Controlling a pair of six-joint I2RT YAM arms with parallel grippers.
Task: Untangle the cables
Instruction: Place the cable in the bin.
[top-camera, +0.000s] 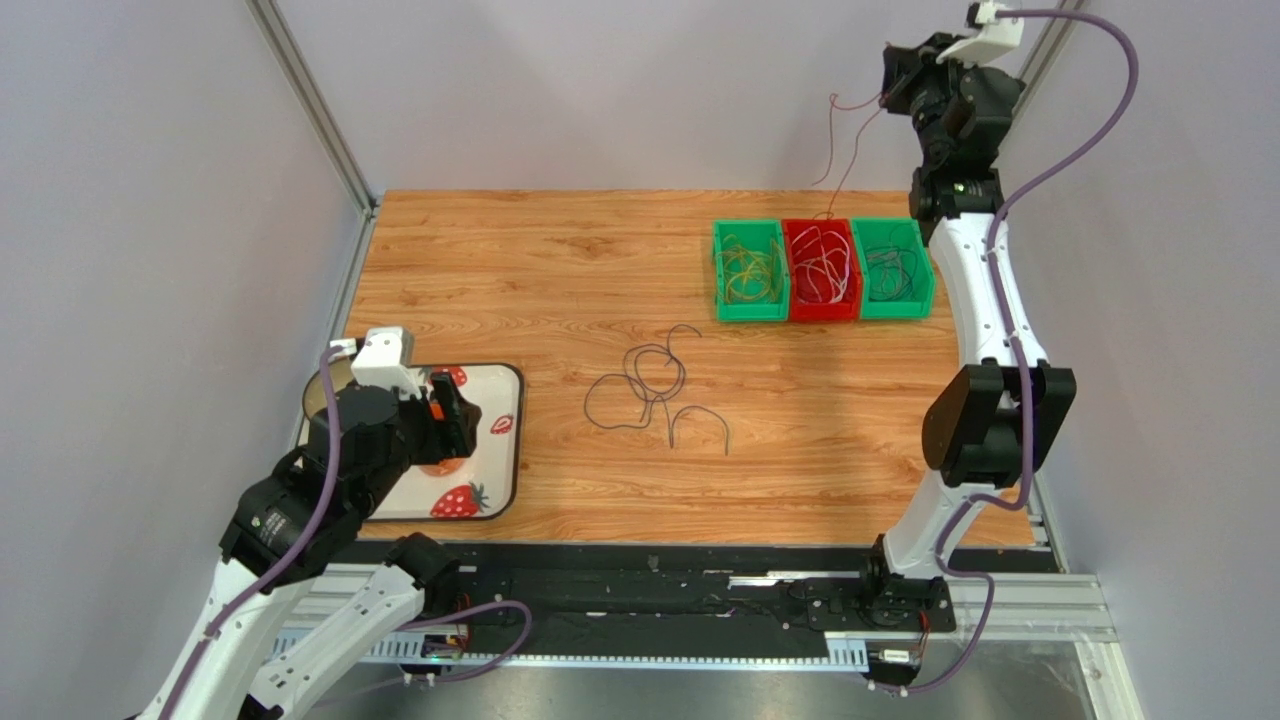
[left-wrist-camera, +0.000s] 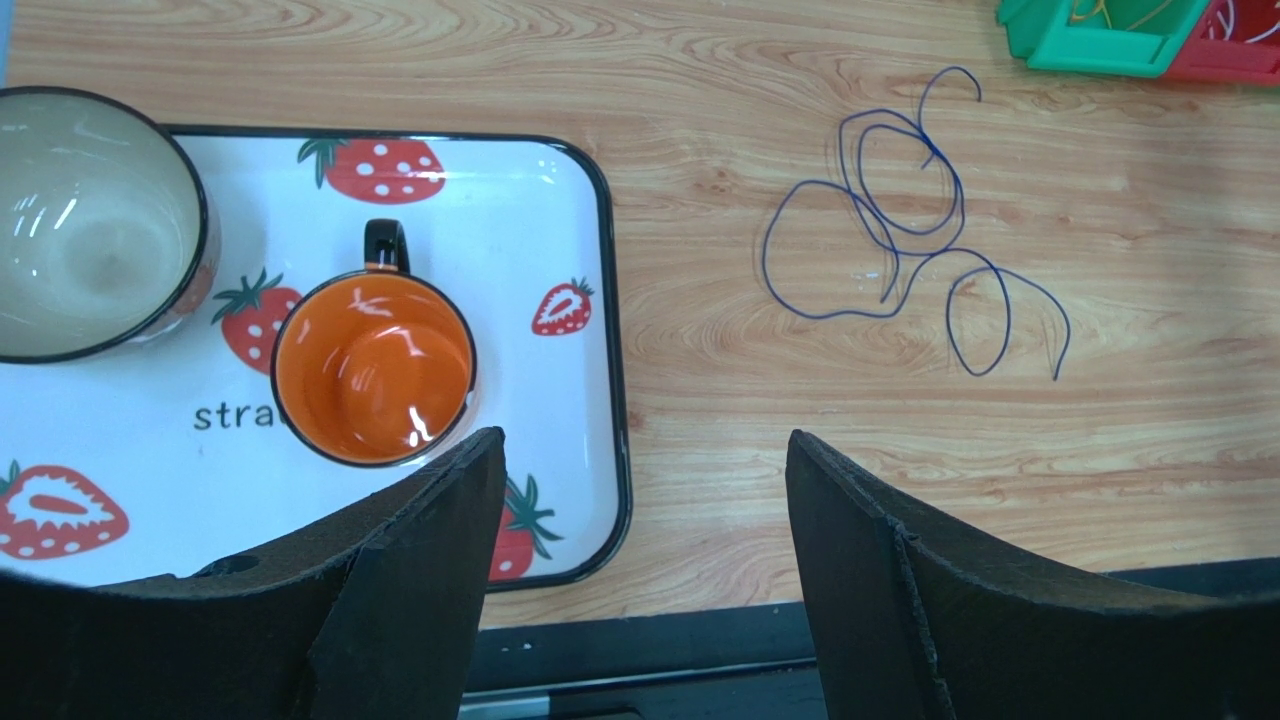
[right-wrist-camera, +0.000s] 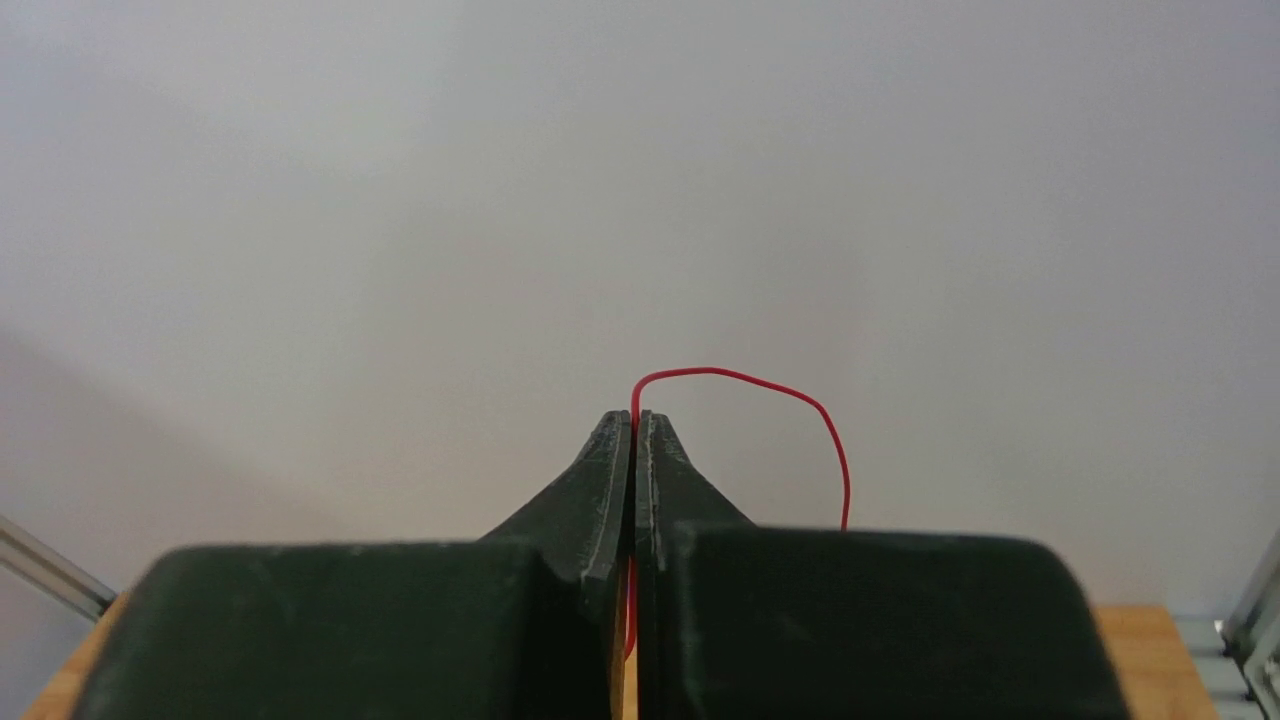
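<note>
A dark looped cable (top-camera: 654, 387) lies loose on the wooden table's middle; it also shows in the left wrist view (left-wrist-camera: 902, 240). My right gripper (top-camera: 887, 93) is raised high at the back right, shut on a thin red cable (right-wrist-camera: 751, 383) that hangs down (top-camera: 854, 150) toward the red bin (top-camera: 821, 270). Three bins hold more cables: the left green bin (top-camera: 750, 272) yellowish ones, the red bin white and red ones, the right green bin (top-camera: 893, 269) dark ones. My left gripper (left-wrist-camera: 639, 495) is open and empty, over the tray's right edge.
A white strawberry-print tray (left-wrist-camera: 579, 240) at the near left holds an orange mug (left-wrist-camera: 373, 368) and a glass bowl (left-wrist-camera: 90, 225). Metal frame posts (top-camera: 316, 105) and grey walls enclose the table.
</note>
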